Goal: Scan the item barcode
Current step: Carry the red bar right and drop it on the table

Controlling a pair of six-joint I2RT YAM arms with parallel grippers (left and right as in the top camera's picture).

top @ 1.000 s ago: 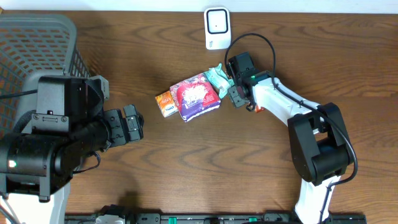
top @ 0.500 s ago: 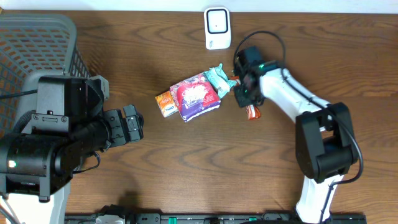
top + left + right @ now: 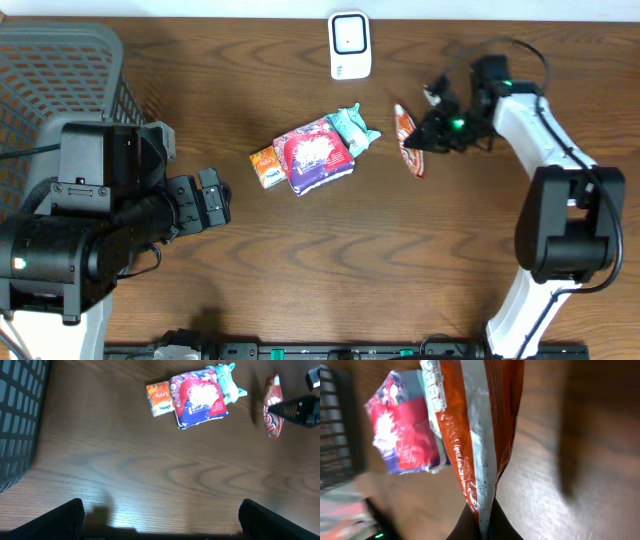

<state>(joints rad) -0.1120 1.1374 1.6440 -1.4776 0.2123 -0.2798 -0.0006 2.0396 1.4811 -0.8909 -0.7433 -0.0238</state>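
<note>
At the lower left of the overhead view, the left claw (image 3: 222, 198) is hanging released over the brown wooden table (image 3: 330, 270), its fingers spread wide around nothing. Past it, near the middle of the frame, three packets are lying bunched and touching: a small orange packet (image 3: 266, 166), a red and purple crinkled pouch (image 3: 315, 155) and a teal wrapper (image 3: 352, 125). To their right, apart from the bunch, the right claw (image 3: 421, 143) is clenching one edge of the orange-red foil snack packet with a white stripe (image 3: 408, 140), which is casting a shadow on the wood. Farther up, at the top edge, the white barcode scanner (image 3: 350, 45) is standing well apart from that packet. A grey plastic mesh basket (image 3: 60, 70) is filling the upper left corner.
</note>
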